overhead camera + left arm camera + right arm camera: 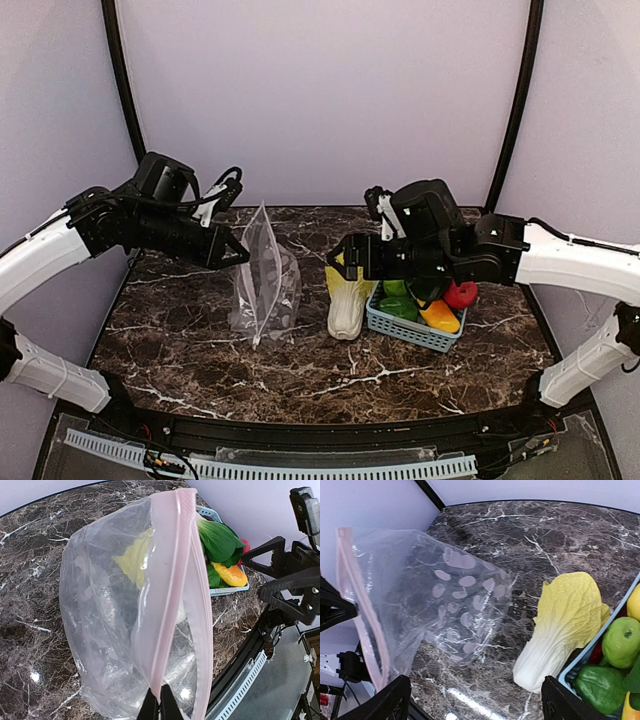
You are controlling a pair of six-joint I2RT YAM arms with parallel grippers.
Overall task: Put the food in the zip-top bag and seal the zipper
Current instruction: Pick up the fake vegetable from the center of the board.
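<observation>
Holding the bag: my left hand (240, 256) is pinched tight on the pink zipper (172, 590) at the top of the zip-top bag (265, 285).
Bag position: it stands upright on the left-middle of the dark marble surface (200, 350), bottom edge resting there, top corner lifted by that hand.
Bag mouth: from the left wrist camera I see the two pink strips spread apart, so the mouth gapes; dots show on the clear wall.
Right hand: my right hand (336, 256) hovers above the leafy end of the napa cabbage (348, 305), fingers spread wide, gripping nothing.
Cabbage: it lies on the surface just right of the bag and apart from it, white stem toward the near edge, its right side against the light-blue basket (405, 327).
Basket contents: green apple (622, 640), lemon (635, 602), orange-yellow pepper (440, 316), red fruit (461, 294) and a leafy green vegetable (217, 540) sit inside.
Basket position: right of centre, below my right arm.
Gap: I see the bag and the right hand near each other, not touching.
</observation>
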